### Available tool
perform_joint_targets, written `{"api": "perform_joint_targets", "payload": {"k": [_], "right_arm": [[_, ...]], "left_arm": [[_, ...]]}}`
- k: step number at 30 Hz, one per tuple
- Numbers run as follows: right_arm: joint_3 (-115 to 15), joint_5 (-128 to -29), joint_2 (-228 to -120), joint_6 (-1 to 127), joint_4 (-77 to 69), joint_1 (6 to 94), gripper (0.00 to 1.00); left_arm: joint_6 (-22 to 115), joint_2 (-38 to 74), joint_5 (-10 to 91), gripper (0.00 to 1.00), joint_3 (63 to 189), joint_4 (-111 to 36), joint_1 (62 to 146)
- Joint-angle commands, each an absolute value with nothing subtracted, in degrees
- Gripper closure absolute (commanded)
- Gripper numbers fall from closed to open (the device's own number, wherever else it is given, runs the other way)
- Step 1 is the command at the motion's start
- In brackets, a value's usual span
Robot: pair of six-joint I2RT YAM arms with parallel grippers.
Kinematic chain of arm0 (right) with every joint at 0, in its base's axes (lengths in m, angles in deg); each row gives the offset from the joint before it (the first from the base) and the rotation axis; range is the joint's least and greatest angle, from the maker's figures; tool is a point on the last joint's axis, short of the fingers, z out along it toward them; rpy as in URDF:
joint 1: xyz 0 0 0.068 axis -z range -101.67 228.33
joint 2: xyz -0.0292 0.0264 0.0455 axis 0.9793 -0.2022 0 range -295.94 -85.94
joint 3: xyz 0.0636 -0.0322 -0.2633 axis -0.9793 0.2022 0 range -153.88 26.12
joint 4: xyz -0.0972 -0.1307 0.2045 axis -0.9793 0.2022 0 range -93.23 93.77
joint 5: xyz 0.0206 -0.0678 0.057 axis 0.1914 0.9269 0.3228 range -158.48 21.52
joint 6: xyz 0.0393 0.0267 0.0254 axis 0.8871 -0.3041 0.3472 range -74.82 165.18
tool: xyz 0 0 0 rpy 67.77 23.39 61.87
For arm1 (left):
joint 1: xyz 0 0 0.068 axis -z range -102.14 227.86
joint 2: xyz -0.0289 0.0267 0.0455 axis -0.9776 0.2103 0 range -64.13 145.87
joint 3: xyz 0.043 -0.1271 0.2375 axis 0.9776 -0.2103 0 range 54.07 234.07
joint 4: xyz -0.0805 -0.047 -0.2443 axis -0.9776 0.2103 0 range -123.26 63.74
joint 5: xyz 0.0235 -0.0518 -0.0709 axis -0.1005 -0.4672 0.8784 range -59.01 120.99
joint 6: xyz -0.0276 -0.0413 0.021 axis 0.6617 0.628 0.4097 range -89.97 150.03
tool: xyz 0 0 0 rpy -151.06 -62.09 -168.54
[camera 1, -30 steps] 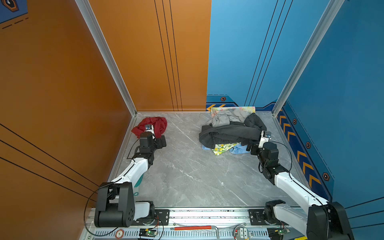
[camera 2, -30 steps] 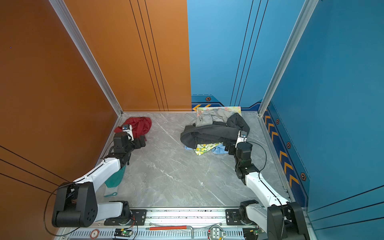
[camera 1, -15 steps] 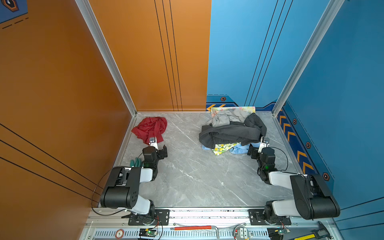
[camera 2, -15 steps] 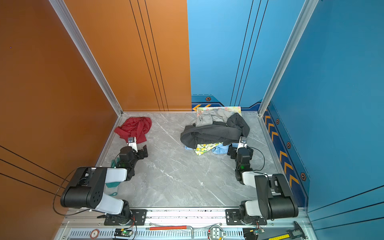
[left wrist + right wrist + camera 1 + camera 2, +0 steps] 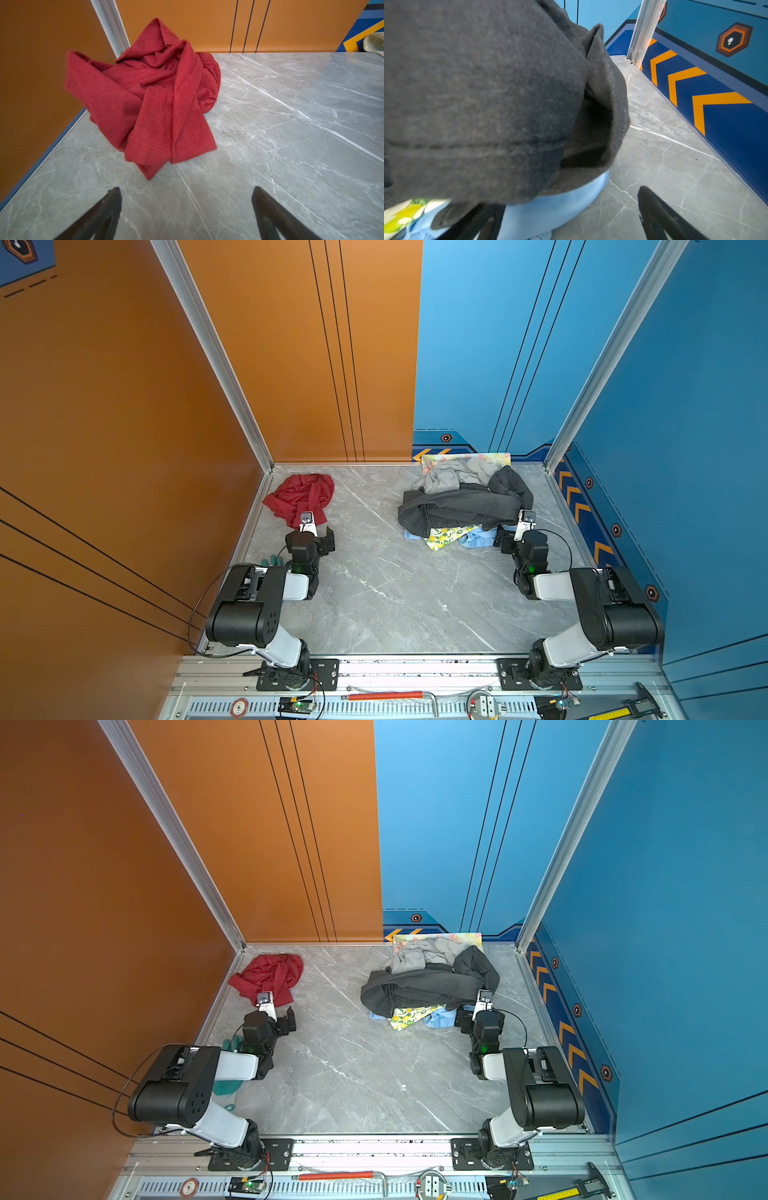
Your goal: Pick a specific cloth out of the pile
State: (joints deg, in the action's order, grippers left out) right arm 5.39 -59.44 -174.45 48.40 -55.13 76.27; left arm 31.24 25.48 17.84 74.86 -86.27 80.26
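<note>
- While both arms sit folded low at the near edge of the grey marble table, the cloth lies crumpled in the far left corner, against the orange wall, apart from the pile.
- In the left wrist view the cloth rests on the table just beyond the left gripper, whose 2 dark fingers stand spread wide with only bare marble between them.
- In both top views the pile sits far right: dark grey garment on top, light grey and floral fabric behind, lemon print and light blue at its near edge.
- The right gripper is spread wide and empty, 1 finger against the light blue fabric beneath the dark grey garment, the other over bare table.
- A teal glove lies partly hidden under the left arm.
</note>
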Motion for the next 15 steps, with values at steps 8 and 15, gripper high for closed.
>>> {"api": "perform_joint_targets", "payload": {"k": [8,15], "right_arm": [[4.8,-60.1,-174.5,48.5,-55.3,76.3,0.00],[4.7,-60.1,-174.5,48.5,-55.4,76.3,0.00]], "left_arm": [[30.3,25.4,16.7,0.02,75.3,-87.1,80.6],[30.3,25.3,16.6,0.02,75.3,-87.1,80.6]]}}
